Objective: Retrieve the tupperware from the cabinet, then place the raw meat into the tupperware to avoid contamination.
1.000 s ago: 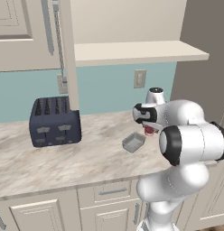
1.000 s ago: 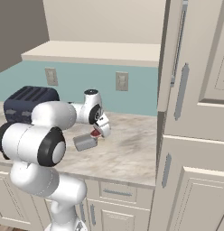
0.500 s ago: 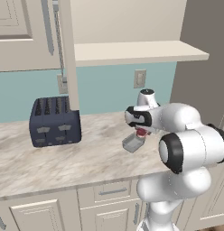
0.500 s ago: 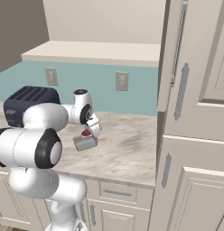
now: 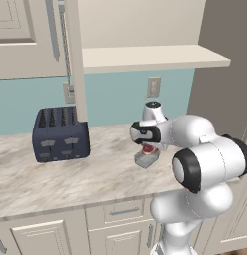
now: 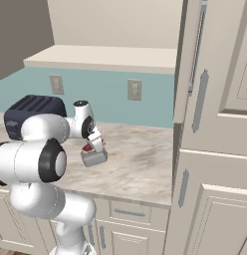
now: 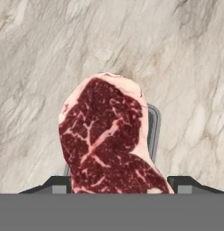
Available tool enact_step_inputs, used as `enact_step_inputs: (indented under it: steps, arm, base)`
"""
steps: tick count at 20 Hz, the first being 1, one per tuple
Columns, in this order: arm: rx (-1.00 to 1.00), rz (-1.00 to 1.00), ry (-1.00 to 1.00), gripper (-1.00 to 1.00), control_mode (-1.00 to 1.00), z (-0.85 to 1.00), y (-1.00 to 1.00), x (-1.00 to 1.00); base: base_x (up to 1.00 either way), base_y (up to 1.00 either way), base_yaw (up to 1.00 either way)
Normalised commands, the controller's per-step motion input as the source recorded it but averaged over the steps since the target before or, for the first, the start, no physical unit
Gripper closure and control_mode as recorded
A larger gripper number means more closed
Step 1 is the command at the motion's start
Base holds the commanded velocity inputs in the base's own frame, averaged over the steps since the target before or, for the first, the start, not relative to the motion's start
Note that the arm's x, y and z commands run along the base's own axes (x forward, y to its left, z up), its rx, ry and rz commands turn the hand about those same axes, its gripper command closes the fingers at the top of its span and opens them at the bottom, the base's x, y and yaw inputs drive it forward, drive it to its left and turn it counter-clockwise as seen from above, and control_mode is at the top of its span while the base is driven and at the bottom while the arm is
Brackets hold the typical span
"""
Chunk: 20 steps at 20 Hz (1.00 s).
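1. While the white arm's claw hangs low over the marbled beige bench, it sits right of the dark blue four-slot toaster, well apart from it.
2. Claw state: fingers spread wide, one dark fingertip on each side of the red raw meat slab with pale marbling and a whitish fat edge. Cannot tell whether the pads actually touch the meat.
3. Raw meat: between the claw fingers, directly above the small grey tupperware tray; from the hand camera the meat covers most of the tray, leaving a grey rim visible at its side.
4. Tupperware: on the bench, right of the toaster, nearer the bench front edge than the toaster is.
5. Beige wall cabinet with raised-panel door: door swung open, edge-on above the toaster; plain beige shelf above and right of the toaster.
6. Two wall outlets on the teal backsplash behind the toaster line.
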Motion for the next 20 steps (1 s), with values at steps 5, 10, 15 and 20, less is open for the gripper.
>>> enact_step_inputs:
  steps: [5,10,15,20]
  arm:
    - [0.0,0.0,-0.01,1.0,-1.0,-0.24,0.09,0.0]
    - [-0.02,-0.01,-0.02,1.0,-1.0,-0.2,0.01,0.0]
    - [-0.01,-0.02,-0.02,1.0,-1.0,-0.11,0.0,0.0]
    - [0.0,-0.03,-0.02,1.0,-1.0,-0.01,0.0,0.1]
  base:
    - [0.0,0.0,0.0]
    - [0.0,0.0,0.0]
    - [0.0,0.0,0.0]
    - [0.0,0.0,0.0]
